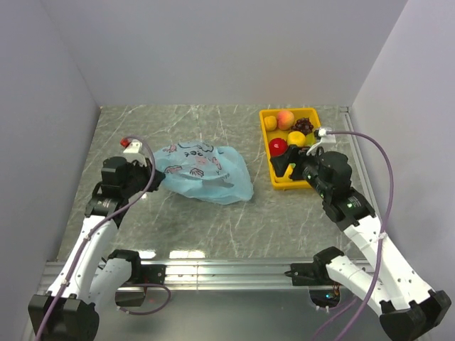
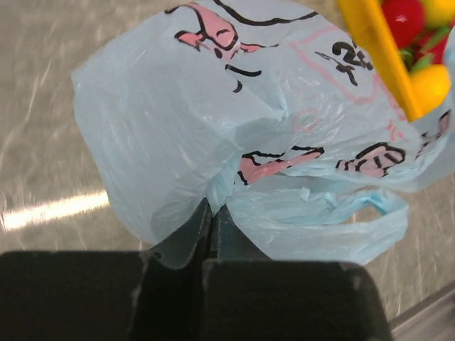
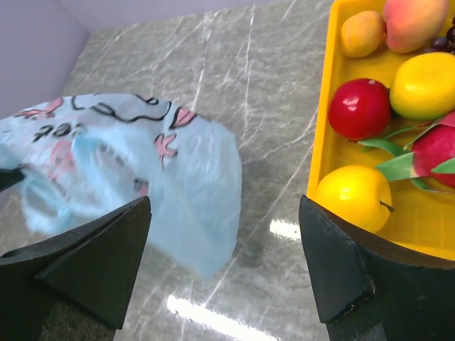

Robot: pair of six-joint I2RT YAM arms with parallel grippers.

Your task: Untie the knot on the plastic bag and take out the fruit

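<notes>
The light blue plastic bag hangs slack from my left gripper over the grey table. My left gripper is at its left edge, shut on a fold of the film. One handle loop hangs loose; I see no knot. The fruit is in the yellow tray: a red apple, a yellow-orange one and a peach. My right gripper hangs open and empty above the table between the bag and the tray's near left corner.
The tray also holds a dark grape bunch, a pink dragon fruit and two yellow fruits. White walls close in the table on the left, back and right. A metal rail runs along the near edge.
</notes>
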